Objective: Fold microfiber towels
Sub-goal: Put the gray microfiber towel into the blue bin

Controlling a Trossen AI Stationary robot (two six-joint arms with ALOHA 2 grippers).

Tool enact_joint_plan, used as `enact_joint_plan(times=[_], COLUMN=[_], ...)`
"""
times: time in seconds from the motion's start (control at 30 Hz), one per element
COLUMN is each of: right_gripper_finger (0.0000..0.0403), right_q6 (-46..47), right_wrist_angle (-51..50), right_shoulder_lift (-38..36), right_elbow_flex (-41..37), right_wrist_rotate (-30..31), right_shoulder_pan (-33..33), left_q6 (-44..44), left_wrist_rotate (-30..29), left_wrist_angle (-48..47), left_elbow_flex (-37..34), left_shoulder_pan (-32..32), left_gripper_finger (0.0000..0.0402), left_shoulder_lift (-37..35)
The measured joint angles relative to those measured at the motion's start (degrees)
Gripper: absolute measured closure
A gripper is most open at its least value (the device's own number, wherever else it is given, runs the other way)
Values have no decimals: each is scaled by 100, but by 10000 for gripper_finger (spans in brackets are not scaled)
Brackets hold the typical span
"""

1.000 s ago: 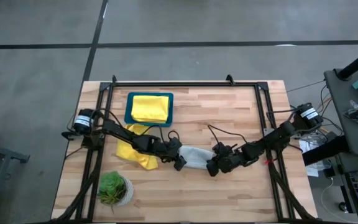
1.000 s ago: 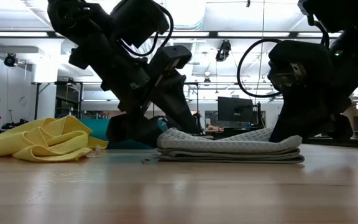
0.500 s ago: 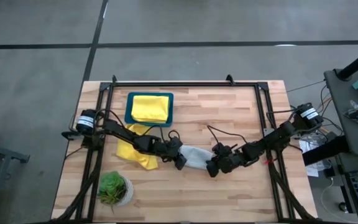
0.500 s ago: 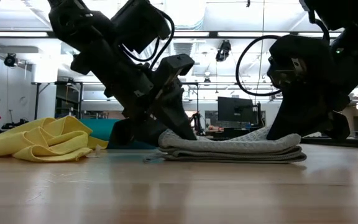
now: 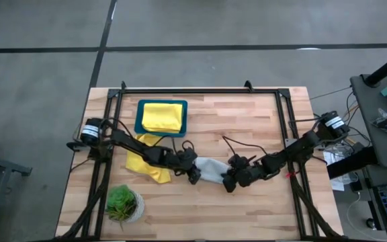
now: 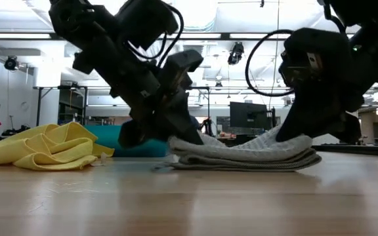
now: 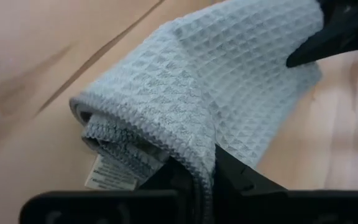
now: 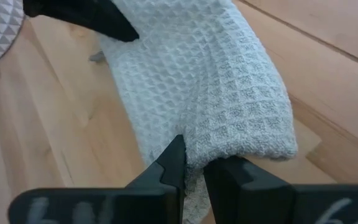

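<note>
The grey towel (image 5: 211, 169) lies folded on the table (image 5: 247, 121), about midway between its left and right edges and nearer the front edge, with a gripper pinching each end. The left gripper (image 5: 193, 173) has its fingers (image 7: 197, 186) closed together on the towel's left end, where the folded layers and a small white label show. The right gripper (image 5: 230, 179) has its fingers (image 8: 174, 163) clamped on the towel's right end, with the cloth squeezed between them. In the low view both ends of the towel are lifted slightly while its middle sags to the table.

A crumpled yellow towel (image 5: 142, 164) lies loose near the table's left edge, just beside the left arm. Another yellow towel (image 5: 162, 115) sits folded in the teal tray (image 5: 138, 118) near the back left corner. A small potted plant (image 5: 121, 203) stands at the front left corner, well apart from the grey towel.
</note>
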Motion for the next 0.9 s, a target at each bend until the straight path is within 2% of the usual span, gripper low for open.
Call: enact_joint_plan(times=[0.2, 0.4, 0.6, 0.73, 0.9], right_gripper_finger=[363, 363, 363, 363, 363], right_q6=[-350, -862, -985, -938, -885], right_wrist_angle=[5, -18, -206, -418, -484], right_shoulder_lift=[-68, -150, -170, -170, -170], right_elbow_flex=[123, 340, 390, 392, 382], right_wrist_rotate=[2, -2, -49, -56, -63], right_shoulder_pan=[-209, -500, -569, -556, -500], left_q6=[280, 399, -19, -71, -78], left_wrist_rotate=[-185, -475, -482, -442, -8], left_wrist_angle=[-416, -1339, -1278, -1320, -1617], left_elbow_flex=[14, 11, 4, -9, -9], left_shoulder_pan=[19, 37, 26, 34, 83], left_gripper_finger=[389, 389, 386, 357, 291], left_shoulder_lift=[-424, -916, -889, -787, -786])
